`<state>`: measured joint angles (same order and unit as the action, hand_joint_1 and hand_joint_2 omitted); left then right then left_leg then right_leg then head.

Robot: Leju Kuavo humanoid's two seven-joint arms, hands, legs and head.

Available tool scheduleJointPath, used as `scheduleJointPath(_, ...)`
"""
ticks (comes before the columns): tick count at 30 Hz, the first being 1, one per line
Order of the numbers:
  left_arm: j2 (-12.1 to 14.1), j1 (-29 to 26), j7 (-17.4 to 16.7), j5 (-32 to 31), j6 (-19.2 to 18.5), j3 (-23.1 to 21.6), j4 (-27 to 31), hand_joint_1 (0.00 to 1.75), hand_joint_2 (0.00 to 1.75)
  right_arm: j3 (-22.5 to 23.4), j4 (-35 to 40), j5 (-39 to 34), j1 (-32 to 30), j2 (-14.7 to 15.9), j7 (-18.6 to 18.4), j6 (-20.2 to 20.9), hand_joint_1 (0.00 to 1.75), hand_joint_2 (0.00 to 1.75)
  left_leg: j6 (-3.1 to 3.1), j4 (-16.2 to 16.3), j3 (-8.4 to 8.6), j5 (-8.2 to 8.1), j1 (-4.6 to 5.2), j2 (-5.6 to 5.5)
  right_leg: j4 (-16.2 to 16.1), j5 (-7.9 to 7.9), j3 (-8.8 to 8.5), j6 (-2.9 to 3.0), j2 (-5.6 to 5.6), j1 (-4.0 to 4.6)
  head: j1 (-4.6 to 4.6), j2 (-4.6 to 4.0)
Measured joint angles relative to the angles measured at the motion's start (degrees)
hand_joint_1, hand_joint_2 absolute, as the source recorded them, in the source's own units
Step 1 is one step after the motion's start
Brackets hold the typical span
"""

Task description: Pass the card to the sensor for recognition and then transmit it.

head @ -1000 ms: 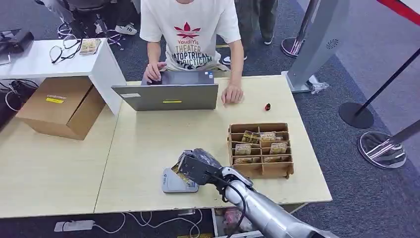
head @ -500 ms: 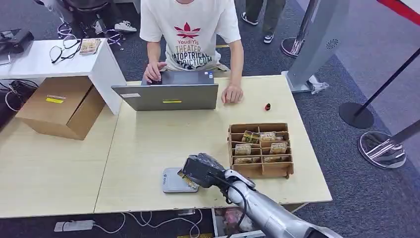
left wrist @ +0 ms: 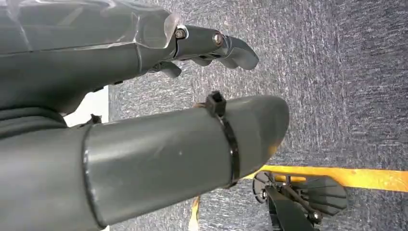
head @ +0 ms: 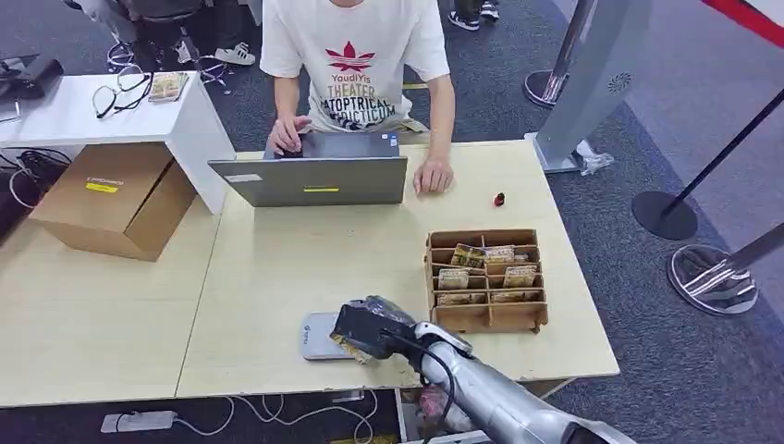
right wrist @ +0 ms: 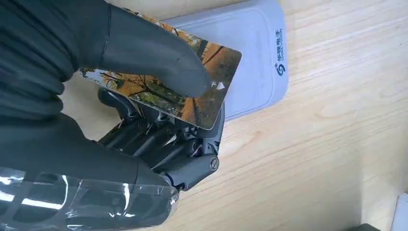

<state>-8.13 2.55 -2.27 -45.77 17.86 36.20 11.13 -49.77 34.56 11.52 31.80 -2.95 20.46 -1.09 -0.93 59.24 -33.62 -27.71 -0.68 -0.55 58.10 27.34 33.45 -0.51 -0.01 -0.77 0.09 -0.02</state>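
Observation:
My right hand (head: pixel 372 326) grips a card (right wrist: pixel 208 94) printed with an autumn-tree picture, thumb on top and fingers (right wrist: pixel 192 166) underneath. The card hangs over one end of the light grey sensor pad (right wrist: pixel 255 57), which lies flat on the wooden table (head: pixel 277 268) near its front edge. In the head view the hand covers the right side of the sensor pad (head: pixel 319 337). My left hand (left wrist: pixel 211 45) hangs beside my body over grey carpet, fingers slightly curled with nothing in them.
A brown cardboard card holder (head: pixel 485 279) with several cards stands just right of my hand. A person sits at the far side typing on a grey laptop (head: pixel 310 178). A cardboard box (head: pixel 116 199) and a white side table (head: pixel 92 111) stand left.
My right hand has moved down and toward the front edge with the card, from above the sensor to low over its right side.

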Motion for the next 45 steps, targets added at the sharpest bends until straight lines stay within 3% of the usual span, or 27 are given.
scheduleJointPath(27,0.0,0.0,0.1,0.0,-0.3,0.0,-0.1,0.00,0.00,-1.4,-0.8,-1.9,1.9,0.2,-0.4,2.3,1.75,1.75,0.00,0.0,0.07,0.00,0.00,0.00,0.0,-0.02,-0.05,0.01,0.01,0.00,0.00,0.00)
scheduleJointPath(45,0.2,-0.2,0.4,0.2,-0.8,0.1,-0.1,0.00,0.00,-0.8,10.8,-6.0,1.8,7.0,-1.4,4.0,1.75,1.75,0.00,0.0,0.05,0.00,0.01,0.00,0.0,-0.02,-0.04,0.00,0.00,0.00,0.00,0.00)
